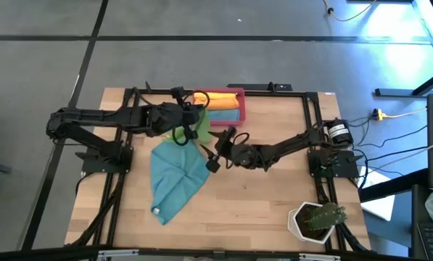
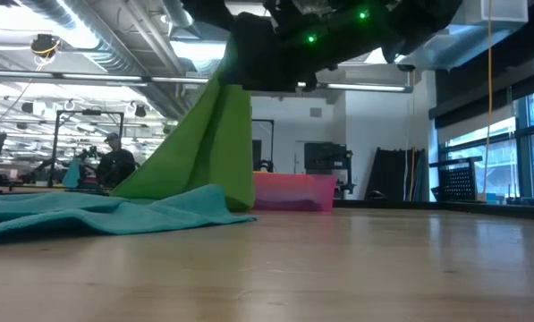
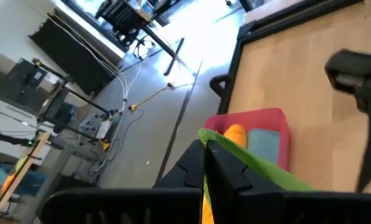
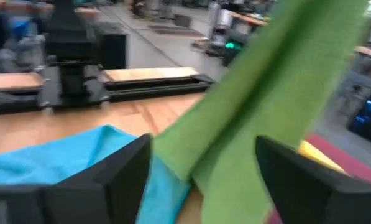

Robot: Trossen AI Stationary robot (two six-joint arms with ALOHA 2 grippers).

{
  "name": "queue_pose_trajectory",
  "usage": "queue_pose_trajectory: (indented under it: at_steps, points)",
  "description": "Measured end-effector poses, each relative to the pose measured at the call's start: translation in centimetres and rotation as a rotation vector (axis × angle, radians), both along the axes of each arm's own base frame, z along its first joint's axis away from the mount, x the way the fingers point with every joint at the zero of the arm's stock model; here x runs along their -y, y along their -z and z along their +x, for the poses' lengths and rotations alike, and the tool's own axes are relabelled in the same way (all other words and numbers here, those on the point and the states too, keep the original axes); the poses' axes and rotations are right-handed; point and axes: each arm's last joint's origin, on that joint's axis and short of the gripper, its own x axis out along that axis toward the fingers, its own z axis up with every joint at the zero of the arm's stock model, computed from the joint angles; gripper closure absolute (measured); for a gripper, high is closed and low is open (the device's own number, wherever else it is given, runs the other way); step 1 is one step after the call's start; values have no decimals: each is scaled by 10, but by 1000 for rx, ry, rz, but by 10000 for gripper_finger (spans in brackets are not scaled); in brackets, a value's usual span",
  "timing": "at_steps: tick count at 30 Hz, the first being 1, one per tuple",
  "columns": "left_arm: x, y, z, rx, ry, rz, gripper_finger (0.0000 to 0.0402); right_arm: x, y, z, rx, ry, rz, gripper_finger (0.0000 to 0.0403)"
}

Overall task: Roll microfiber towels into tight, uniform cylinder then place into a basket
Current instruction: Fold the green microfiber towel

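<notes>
Green towel [image 2: 208, 143], hanging, draped

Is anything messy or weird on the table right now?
Yes. The teal towel lies crumpled and unrolled on the table, not in the basket. The green towel dangles from the left gripper, whose fingers are pinched on its edge, draping onto the teal one. The right gripper waits open beside it.

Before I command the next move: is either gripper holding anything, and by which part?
Left gripper pinches the green towel at its top edge, hanging. Right gripper is open, holding nothing.
</notes>
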Motion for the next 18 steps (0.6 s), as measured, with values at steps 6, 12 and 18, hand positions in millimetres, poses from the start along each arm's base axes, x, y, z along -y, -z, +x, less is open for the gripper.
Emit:
queue_pose_trajectory:
  at_steps: [6,12,18]
  points:
    - [5,-3,2,28,51,2,401,0,0,0,-47,-16,-76,121]
    - [17,-14,6,55,121,91,401,4,10,-4,-179,70,-134,121]
    - [13,-41,3,123,77,109,401,-3,24,-13,-328,140,-167,121]
